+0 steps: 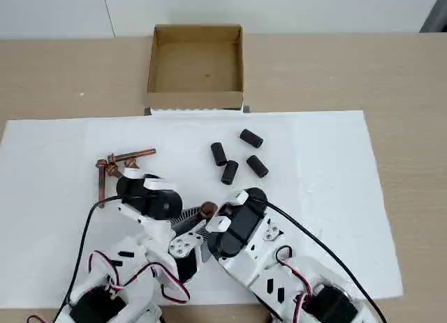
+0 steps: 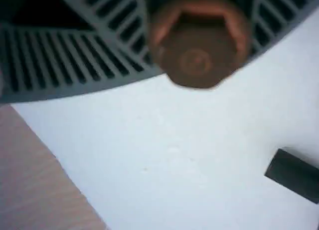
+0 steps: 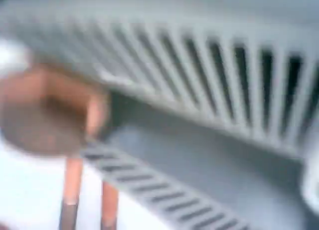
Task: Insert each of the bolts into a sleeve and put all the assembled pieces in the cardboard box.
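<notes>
The left gripper (image 1: 198, 214) is clamped on a bolt (image 1: 208, 210), well apart from the cardboard box (image 1: 196, 99) and nearer the robot than the loose sleeves (image 1: 229, 171). The right gripper (image 1: 223, 221) sits just beside it; whether it is apart or together cannot be told. The bolt looks like rigid, smooth metal and probably slips easily, so a grip near its head would leave the shank free.

bolt head (image 2: 199, 51) blurred, sleeve (image 2: 294, 176) cut off
</notes>
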Controlling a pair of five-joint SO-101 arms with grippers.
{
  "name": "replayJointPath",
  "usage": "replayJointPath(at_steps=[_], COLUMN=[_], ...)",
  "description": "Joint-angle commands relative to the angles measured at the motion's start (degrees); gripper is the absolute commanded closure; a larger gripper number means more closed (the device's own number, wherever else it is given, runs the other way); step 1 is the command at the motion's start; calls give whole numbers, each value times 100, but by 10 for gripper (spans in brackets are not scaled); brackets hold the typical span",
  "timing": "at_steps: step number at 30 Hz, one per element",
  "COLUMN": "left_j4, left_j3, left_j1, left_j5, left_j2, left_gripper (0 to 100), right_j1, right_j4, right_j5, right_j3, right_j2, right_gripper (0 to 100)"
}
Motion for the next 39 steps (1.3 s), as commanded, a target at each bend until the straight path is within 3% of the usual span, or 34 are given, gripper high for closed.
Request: replayJointPath(at_steps=[1, 12, 14, 18, 21, 26, 32, 39], left_j4=[18, 9, -9, -35, -35, -35, 9, -9], left_j3=[-31, -426, -593, -971, -1138, -1130, -418, 778], left_j1=[-70, -431, -501, -721, -985, -1925, -3446, -3886], left_j5=[-123, -123, -132, -141, -378, -1565, -2295, -2418], left_j2=[-26, -26, -26, -53, -53, -53, -53, -53], left_gripper=[786, 788, 827, 996, 994, 994, 994, 994], right_j1=[-13, 57, 207, 418, 453, 752, 2396, 2703], right_j4=[-163, -136, -154, -163, -163, -119, -171, -286], right_j5=[44, 44, 35, 35, 26, -9, -457, -844], right_j3=[-211, -202, -202, -202, -202, -149, -141, -818], right_j2=[-48, -22, -22, -57, -57, -40, -13, 382], right_gripper=[996, 996, 996, 996, 996, 996, 996, 996])
